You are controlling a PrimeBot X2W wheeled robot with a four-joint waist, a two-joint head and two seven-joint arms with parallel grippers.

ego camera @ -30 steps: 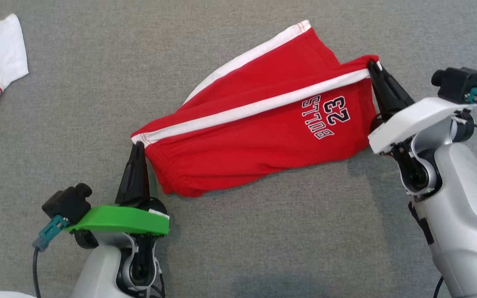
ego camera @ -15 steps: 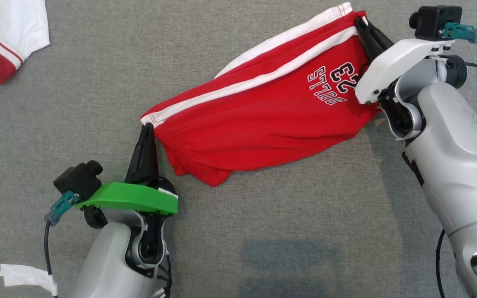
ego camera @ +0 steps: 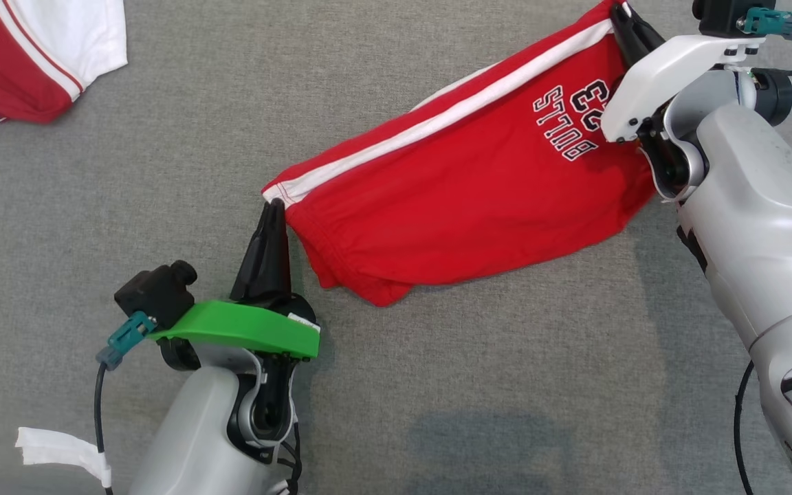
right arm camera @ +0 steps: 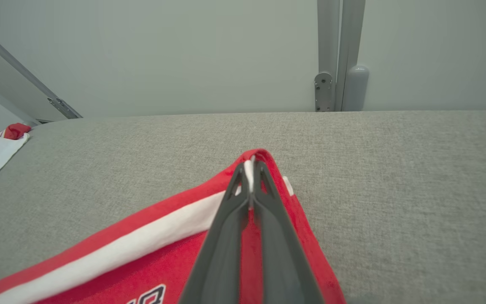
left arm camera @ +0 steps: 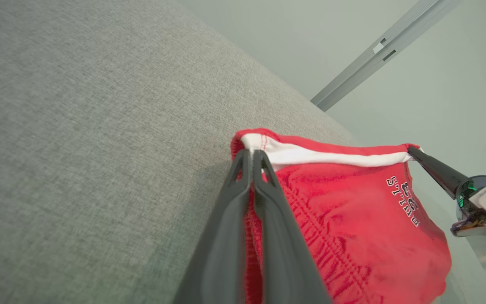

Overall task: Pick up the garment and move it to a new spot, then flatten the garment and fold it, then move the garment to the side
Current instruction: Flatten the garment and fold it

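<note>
The garment (ego camera: 465,199), a pair of red shorts with a white stripe, hangs stretched between the two arms. Its long side runs on a slant from the middle of the head view up to the upper right corner. The left fingers (ego camera: 272,220) are just starting to open on the low end of the stripe, at the waist corner, and the shorts lie up and to the right of them. The right fingers (ego camera: 630,26) are pressed tight on the high end, by the letters and the number. Each arm has its own end, so neither is nearer. To lay it flat, I think both arms must go the same way with the stripe pulled straight, or the cloth will bunch up. The bottom sags, and I cannot tell if it touches the table (ego camera: 437,385), which is grey and looks soft. Another red and white cloth (ego camera: 38,48) lies well apart in the upper left. Behind the table is a pale wall (right arm camera: 184,55) with metal rails (right arm camera: 329,33).
</note>
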